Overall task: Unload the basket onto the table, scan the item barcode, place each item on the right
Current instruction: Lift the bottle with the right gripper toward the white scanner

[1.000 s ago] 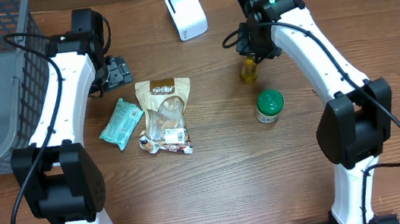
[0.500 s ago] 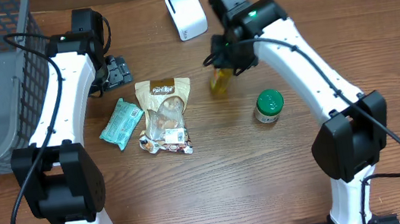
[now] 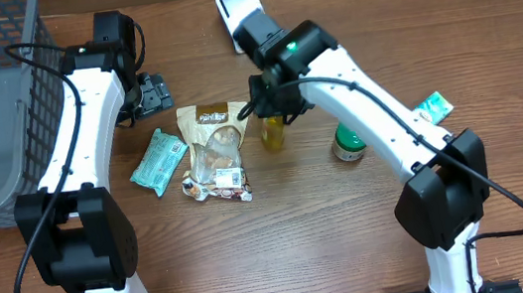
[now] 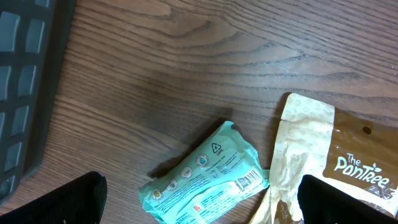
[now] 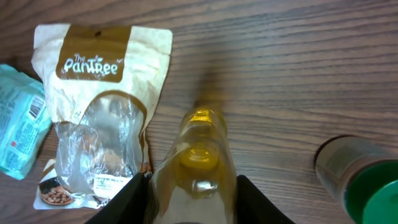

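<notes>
My right hand (image 5: 193, 200) grips the yellow bottle (image 5: 200, 155) just beside the nut pouch (image 3: 215, 150) on the surface (image 3: 352, 235), near the white scanner (image 3: 242, 14), while my left hand (image 3: 147, 93) hangs wide open near the teal packet (image 4: 205, 180).

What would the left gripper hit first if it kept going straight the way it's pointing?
The left gripper would probably meet the bare table just behind the teal packet first, lying ahead between its open fingers; depth is unclear.

Soft even light, foreground perhaps blurred.
</notes>
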Robot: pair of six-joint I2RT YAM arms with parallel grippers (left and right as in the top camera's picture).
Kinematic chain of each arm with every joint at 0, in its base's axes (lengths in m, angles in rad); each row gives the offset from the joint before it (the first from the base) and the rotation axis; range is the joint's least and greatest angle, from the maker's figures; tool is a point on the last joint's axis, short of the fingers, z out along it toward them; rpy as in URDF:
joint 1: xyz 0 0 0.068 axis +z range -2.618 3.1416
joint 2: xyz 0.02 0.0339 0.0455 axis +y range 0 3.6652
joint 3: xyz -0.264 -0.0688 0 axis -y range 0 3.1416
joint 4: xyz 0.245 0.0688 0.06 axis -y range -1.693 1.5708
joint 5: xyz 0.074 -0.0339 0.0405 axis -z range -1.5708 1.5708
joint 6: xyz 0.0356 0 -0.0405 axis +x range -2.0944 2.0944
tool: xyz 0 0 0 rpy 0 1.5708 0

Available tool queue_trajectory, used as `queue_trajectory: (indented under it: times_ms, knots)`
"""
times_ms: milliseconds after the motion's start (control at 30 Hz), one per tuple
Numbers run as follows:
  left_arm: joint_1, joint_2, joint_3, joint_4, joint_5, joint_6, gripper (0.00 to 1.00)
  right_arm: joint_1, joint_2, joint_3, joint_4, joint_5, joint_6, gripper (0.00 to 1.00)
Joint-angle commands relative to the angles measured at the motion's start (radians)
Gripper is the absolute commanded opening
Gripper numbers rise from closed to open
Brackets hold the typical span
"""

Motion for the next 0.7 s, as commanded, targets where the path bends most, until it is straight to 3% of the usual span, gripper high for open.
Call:
queue_trajectory:
  times_ms: [0,667]
  knots:
    - [-0.001,0.008,0.019,0.0,-0.013,0.015,1.0,0.043,-0.044,-0.025,0.017,0.076,0.025,0.37]
    - [-0.001,0.008,0.019,0.0,-0.013,0.015,1.0,0.061,-0.043,-0.099,0.056,0.089,0.04,0.42]
